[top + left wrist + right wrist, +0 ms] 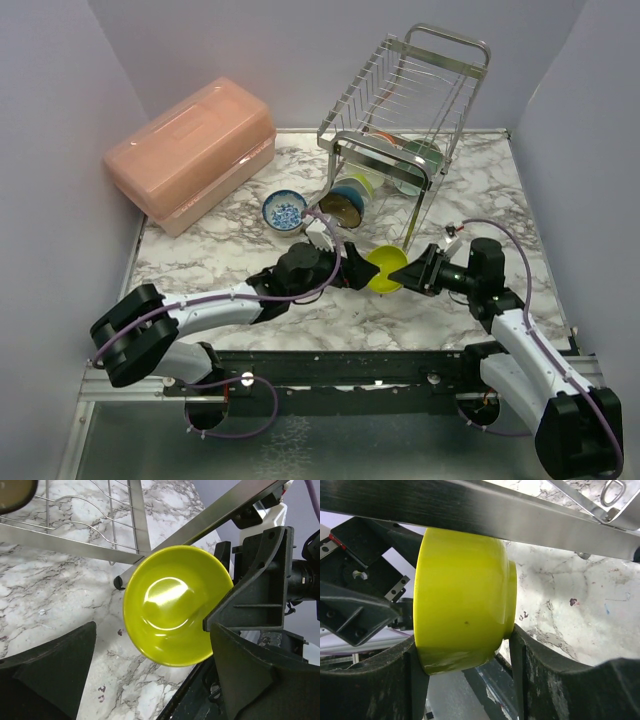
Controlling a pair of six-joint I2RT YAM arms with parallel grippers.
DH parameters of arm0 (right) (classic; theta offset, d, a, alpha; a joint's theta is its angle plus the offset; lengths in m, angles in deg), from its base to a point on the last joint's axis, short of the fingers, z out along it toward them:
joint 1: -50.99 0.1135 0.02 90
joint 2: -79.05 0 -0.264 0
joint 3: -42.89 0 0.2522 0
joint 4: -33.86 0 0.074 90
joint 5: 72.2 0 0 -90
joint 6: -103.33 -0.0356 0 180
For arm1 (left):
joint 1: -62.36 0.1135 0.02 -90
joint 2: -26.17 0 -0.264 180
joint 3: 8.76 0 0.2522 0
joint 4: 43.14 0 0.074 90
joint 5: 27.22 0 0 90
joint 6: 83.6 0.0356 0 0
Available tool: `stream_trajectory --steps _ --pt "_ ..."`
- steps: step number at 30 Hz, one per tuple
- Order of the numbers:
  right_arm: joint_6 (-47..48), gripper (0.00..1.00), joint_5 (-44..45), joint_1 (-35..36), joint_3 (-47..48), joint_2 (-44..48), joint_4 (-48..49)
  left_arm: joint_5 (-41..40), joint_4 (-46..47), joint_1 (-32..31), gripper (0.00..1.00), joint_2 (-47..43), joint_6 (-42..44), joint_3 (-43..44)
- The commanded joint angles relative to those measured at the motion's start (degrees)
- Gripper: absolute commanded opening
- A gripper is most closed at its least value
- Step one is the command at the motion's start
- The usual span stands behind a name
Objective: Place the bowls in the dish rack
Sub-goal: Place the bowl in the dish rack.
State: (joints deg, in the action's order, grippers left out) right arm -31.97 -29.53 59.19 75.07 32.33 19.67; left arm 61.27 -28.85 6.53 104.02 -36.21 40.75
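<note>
- my right end effector point(408, 271) is clenched on the lime bowl point(384, 268), one finger at the rim and one at the foot, so the bowl sits tilted, open face mostly up
- left end effector point(350, 268) is spread wide and gripping nothing, moving just beside the bowl's open face
- the bowl's axis runs mostly up and down between my two arms
- the dish rack point(405, 110) lies on the far side of the bowl, with its front leg just beside it, so I reckon the right arm does the loading

I log both arms reaching inward from the desk's near edge, left gripper point(357, 268) spread wide, right gripper point(406, 272) clamped on the lime bowl point(384, 270).
</note>
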Motion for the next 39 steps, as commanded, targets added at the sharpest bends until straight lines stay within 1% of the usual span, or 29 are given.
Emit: stream_trajectory --steps 1,6,9,12,17,21,26,31,35,39 --pt "3.37 0.01 2.95 0.26 1.78 0.68 -3.06 -4.01 3.57 0.67 0.99 -4.67 -0.19 -3.39" --pt "6.31 0.00 4.26 0.31 2.20 2.05 -6.42 -7.24 4.46 1.77 0.99 -8.55 0.40 -6.66" --pt "8.20 0.01 5.13 0.27 2.96 3.23 -9.45 -7.44 4.44 3.10 0.99 -9.85 0.34 -7.97" --pt "8.97 0.00 8.10 0.28 3.65 4.35 -13.29 -6.45 4.51 5.07 0.99 -10.12 -0.47 -8.81" --pt "9.74 0.01 11.88 0.23 4.46 6.02 -18.83 -3.06 5.17 9.68 0.99 -8.20 -5.52 -10.64" --pt "8.45 0.01 17.81 0.27 5.85 7.66 -22.54 1.38 8.39 14.29 0.99 -5.43 -11.74 -13.21" --pt "8.50 0.00 28.36 0.23 10.64 9.01 -29.84 1.52 9.48 16.92 0.99 -4.46 -14.07 -15.64" --pt "6.22 0.01 39.03 0.28 13.76 12.60 -33.81 1.08 9.48 18.63 0.99 -5.97 -14.37 -17.03" --pt "4.53 0.01 43.66 0.24 14.13 16.07 -33.59 0.64 8.52 20.22 0.99 -7.68 -13.81 -17.53" --pt "5.05 0.00 47.85 0.31 15.85 17.65 -33.81 0.48 7.13 21.30 0.99 -9.16 -12.89 -17.92"
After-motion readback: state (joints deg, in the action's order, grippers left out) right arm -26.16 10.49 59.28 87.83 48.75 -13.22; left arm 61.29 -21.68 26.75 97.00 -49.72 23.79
